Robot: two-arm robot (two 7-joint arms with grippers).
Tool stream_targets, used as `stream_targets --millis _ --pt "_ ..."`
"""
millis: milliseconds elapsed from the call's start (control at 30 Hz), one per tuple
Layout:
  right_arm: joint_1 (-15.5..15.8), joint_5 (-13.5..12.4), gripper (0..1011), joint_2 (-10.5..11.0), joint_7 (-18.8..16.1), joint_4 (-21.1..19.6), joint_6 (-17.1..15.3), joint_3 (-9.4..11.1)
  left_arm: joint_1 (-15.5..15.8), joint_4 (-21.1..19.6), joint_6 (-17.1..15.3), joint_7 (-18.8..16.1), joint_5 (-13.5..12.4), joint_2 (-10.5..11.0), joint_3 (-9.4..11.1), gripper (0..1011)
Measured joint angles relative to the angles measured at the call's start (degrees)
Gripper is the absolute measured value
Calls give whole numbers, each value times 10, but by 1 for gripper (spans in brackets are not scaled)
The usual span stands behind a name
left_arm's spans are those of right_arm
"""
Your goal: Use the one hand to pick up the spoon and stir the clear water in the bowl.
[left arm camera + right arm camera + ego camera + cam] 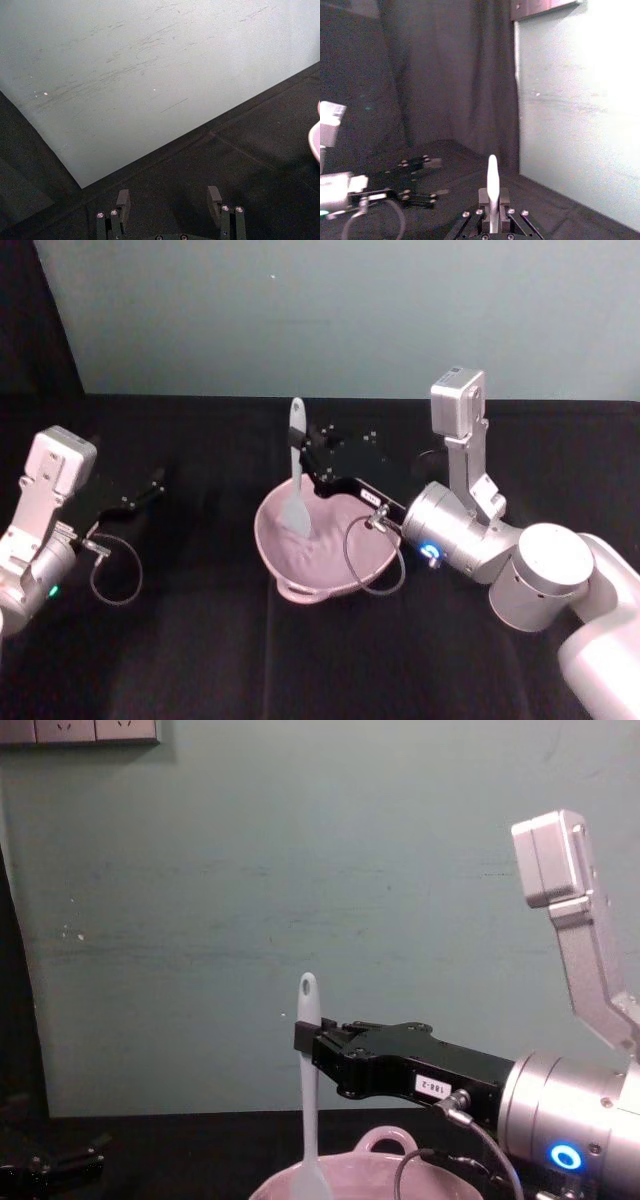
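Observation:
My right gripper [303,464] reaches in from the right over the pink bowl [275,558] and is shut on the white spoon [296,472], gripping its handle below the hole at the tip. The spoon stands nearly upright with its flat blade down inside the bowl. In the chest view the spoon [308,1100] rises from the bowl [385,1138], pinched by the right gripper [305,1035]. The right wrist view shows the spoon handle [492,192] between the jaws. The water is too faint to make out. My left gripper [152,483] rests open at the left, away from the bowl.
The table is covered in black cloth [200,660], with a pale green wall [330,310] behind it. A cable loop [115,575] hangs by the left wrist and another cable [375,565] drapes over the bowl's right rim.

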State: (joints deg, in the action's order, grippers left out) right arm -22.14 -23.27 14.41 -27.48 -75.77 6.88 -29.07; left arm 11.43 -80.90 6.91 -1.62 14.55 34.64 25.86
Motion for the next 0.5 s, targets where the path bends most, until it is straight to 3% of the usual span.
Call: stream_targets --millis 267,500 --pt "-6 41 110 -10 35 23 35 15 0 0 0 0 0 0 0 1011" --pt "5 58 110 3 44 4 36 32 0 0 0 0 0 0 0 1011"
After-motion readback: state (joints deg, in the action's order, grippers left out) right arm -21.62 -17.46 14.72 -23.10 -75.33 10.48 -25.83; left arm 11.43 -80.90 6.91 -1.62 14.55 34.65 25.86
